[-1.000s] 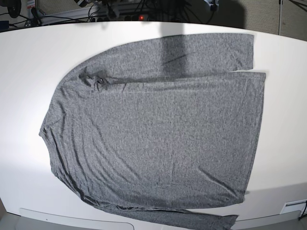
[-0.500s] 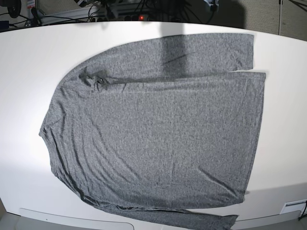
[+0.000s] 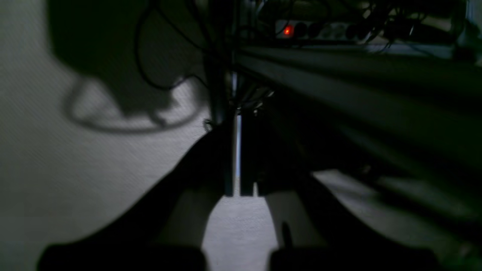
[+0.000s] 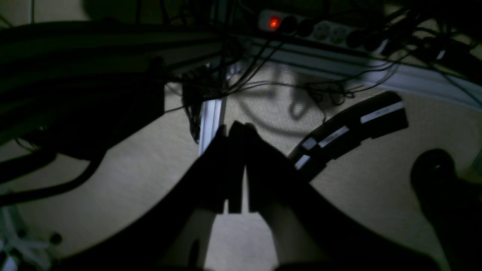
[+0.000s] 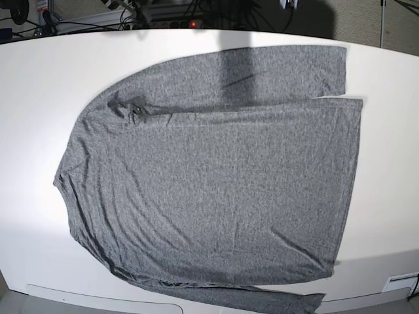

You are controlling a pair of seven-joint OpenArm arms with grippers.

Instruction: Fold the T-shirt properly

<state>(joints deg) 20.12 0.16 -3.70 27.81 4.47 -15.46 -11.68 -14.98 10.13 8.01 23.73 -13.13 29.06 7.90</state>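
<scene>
Nothing has moved: heathered grey knit T-shirt lies flat on smooth white table, both tools clenched empty.

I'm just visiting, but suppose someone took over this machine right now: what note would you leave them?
Left gripper: shut, empty, off the table.
Right gripper: shut, empty, off the table.
T-shirt: spread flat on the white table, neck toward the base view's left, hem to its right; one sleeve lies along the far edge, the other hangs over the near edge.
Done: no fold yet.
Left: all the folding.
</scene>
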